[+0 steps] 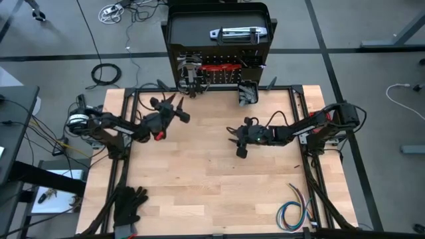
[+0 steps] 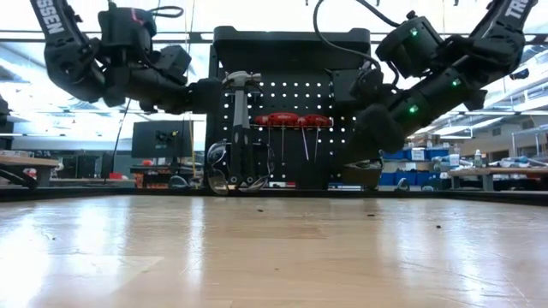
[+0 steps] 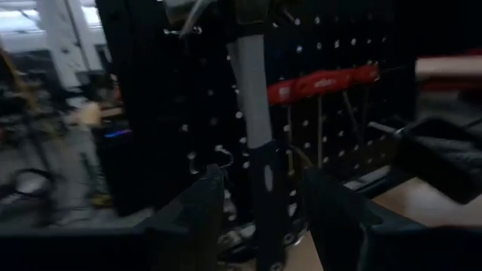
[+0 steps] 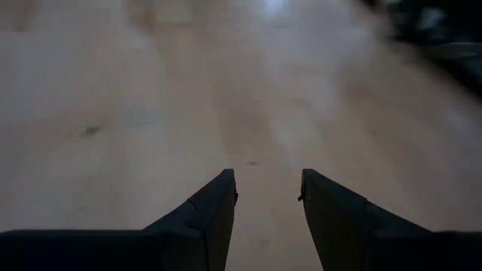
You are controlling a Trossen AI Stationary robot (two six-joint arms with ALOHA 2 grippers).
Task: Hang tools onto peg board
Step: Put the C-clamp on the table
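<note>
The black peg board (image 2: 300,111) stands upright at the table's far edge. On it hang a steel hammer with a black handle (image 3: 252,105), by its head (image 2: 244,79), and a row of red-handled tools (image 2: 291,120). More metal pieces (image 2: 229,175) hang lower down. My left gripper (image 1: 180,109) is level and open just in front of the board, a short way from the hammer, which shows between its fingers (image 3: 263,226). My right gripper (image 4: 267,199) is open and tilted down over bare table at mid right (image 1: 239,145).
A small black bin (image 1: 248,93) sits on the board's right part and a silver tool (image 1: 236,33) lies on its top. Black gloves (image 1: 129,202) lie at the near left corner and a coloured wire bundle (image 1: 292,212) at the near right. Bare wood lies between the arms.
</note>
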